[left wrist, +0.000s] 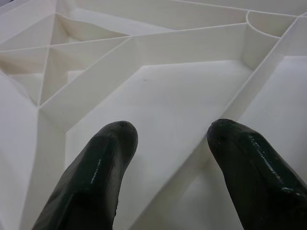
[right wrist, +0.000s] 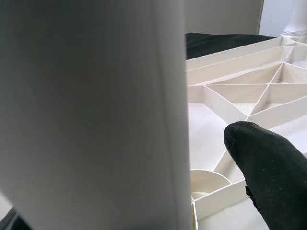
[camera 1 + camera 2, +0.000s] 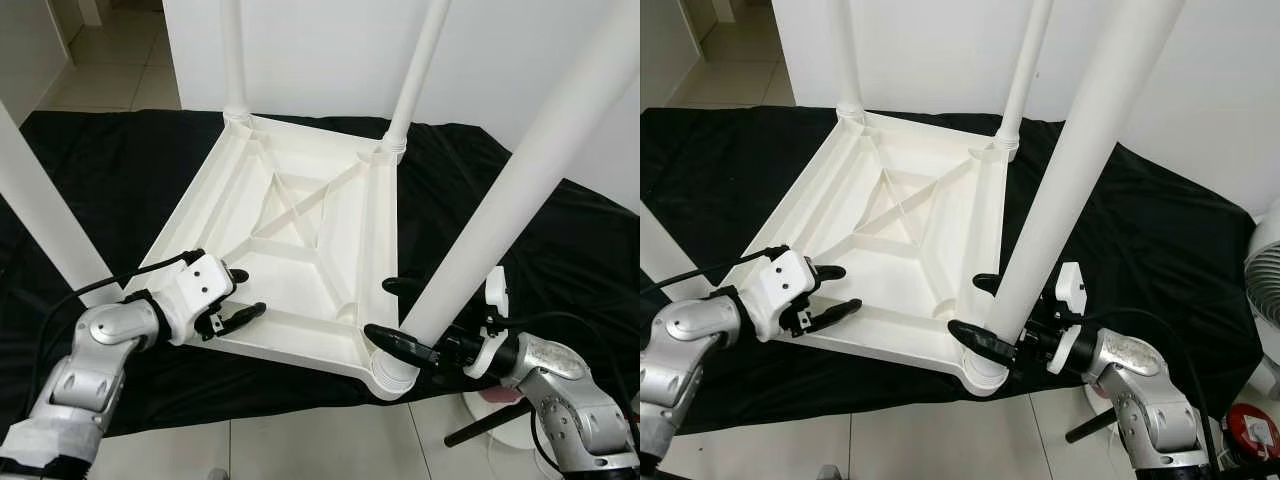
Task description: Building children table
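We see the white tabletop [image 3: 290, 250] lying upside down on a black cloth [image 3: 120, 170] on a table. Our right pincer [image 3: 400, 315] is open around the near corner leg [image 3: 500, 210]; our left pincer [image 3: 238, 298] hangs spread above the tabletop's ribbed underside.

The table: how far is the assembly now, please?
All four legs stand in the corners of the upturned table top. The right gripper has its fingers around the near right leg just above its socket. The left gripper hangs open over the top's near left edge. Turning the table upright is left.
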You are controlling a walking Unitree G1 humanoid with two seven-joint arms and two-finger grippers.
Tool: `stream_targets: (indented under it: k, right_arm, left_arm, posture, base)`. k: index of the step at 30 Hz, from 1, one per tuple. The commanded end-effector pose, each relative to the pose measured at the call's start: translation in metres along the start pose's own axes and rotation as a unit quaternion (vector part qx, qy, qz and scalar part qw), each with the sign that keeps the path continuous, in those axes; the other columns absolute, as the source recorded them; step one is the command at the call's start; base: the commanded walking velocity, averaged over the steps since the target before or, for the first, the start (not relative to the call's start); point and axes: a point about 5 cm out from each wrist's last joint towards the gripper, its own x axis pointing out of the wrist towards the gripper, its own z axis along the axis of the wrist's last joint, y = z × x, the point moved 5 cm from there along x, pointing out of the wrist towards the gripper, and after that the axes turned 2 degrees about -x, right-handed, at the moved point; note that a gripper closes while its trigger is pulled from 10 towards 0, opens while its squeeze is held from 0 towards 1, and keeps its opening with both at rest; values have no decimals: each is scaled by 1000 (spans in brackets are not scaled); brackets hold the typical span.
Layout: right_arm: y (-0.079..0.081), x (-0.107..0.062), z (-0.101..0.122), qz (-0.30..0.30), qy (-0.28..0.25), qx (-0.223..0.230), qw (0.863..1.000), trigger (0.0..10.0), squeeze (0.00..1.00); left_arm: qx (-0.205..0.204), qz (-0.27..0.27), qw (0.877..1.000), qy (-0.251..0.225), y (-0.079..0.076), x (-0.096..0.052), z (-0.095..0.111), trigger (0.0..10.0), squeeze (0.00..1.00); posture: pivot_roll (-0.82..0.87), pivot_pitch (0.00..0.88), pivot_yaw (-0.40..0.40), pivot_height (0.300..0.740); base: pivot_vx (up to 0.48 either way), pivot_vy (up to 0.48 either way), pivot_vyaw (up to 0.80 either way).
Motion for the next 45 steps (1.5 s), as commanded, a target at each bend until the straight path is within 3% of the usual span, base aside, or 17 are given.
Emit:
stream_targets:
  k: [1, 7, 12, 17, 24, 30, 40, 45]
  right_arm:
    - [-3, -5, -7, -17, 15, 2, 1000, 10000, 0]
    - [-4, -8, -9, -24, 20, 3, 1000, 10000, 0]
    - [-5, -7, -9, -27, 18, -2, 999, 10000, 0]
    - [-8, -6, -6, -31, 13, -16, 999, 10000, 0]
    - [-11, -7, -5, -42, 12, -24, 999, 10000, 0]
    - [-10, -8, -8, -55, 10, -26, 998, 10000, 0]
    - [-10, -8, -9, -63, 6, -28, 998, 10000, 0]
    - [-10, -7, -9, -62, 7, -32, 997, 10000, 0]
  left_arm:
    - [-4, -18, 1000, -6, -9, 0, 0, 10000, 0]
    - [2, -24, 1000, -16, -6, 2, 6, 10000, 0]
    - [14, -19, 1000, 8, -3, 10, 1, 10000, 0]
    - [12, -13, 998, 62, 0, 25, -12, 10000, 0]
    - [20, -42, 996, 71, -1, 31, -11, 10000, 0]
    - [-1, -76, 997, -13, -4, 30, 20, 10000, 0]
    - [4, -90, 996, -12, -7, 36, 19, 10000, 0]
    - [22, -120, 992, 2, -17, 40, 12, 10000, 0]
  posture:
    - [93, 75, -94, 740]
    - [85, 72, -93, 740]
    - [78, 63, -92, 740]
    - [65, 48, -86, 740]
    - [55, 37, -75, 740]
    - [45, 32, -56, 740]
    - [42, 30, -48, 740]
    - [43, 31, -46, 740]
  base:
    - [0, 0, 0]
    - [0, 0, 0]
    - [0, 0, 0]
    - [0, 0, 0]
    - [0, 0, 0]
    - [0, 0, 0]
    - [0, 0, 0]
    - [0, 0, 0]
